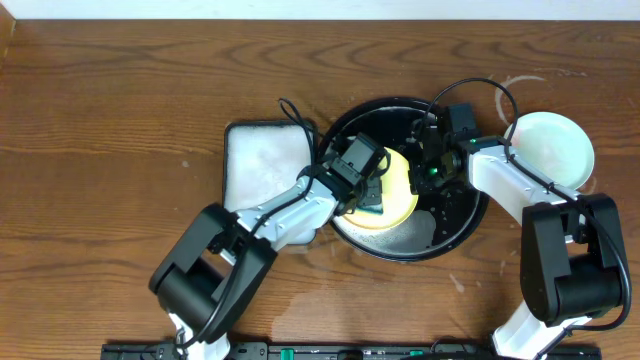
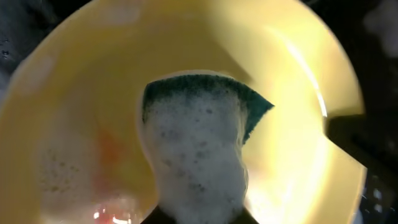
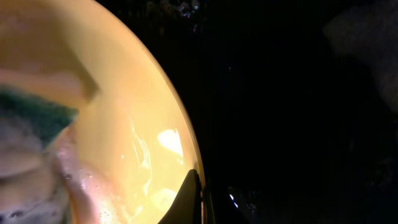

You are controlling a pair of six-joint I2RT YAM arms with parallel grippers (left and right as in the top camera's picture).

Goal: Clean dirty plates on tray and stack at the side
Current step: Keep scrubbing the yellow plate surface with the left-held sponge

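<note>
A yellow plate (image 1: 400, 205) lies tilted in the black tray (image 1: 462, 222). My left gripper (image 1: 370, 190) is over it, shut on a foamy green sponge (image 2: 199, 143) that presses on the plate's face (image 2: 298, 81). A red-orange smear (image 2: 109, 155) shows to the left of the sponge. My right gripper (image 1: 427, 170) is shut on the plate's right rim (image 3: 186, 143), its fingers (image 3: 191, 198) pinching the edge. A mint-green plate (image 1: 548, 150) sits on the wooden table to the right of the tray. No other plate shows.
A white rectangular tray (image 1: 262, 165) with suds sits just left of the black tray. Whitish soapy marks (image 1: 520, 85) ring the wood near the mint-green plate. Both arms cross over the black tray, and its wet floor (image 3: 298, 93) is dark.
</note>
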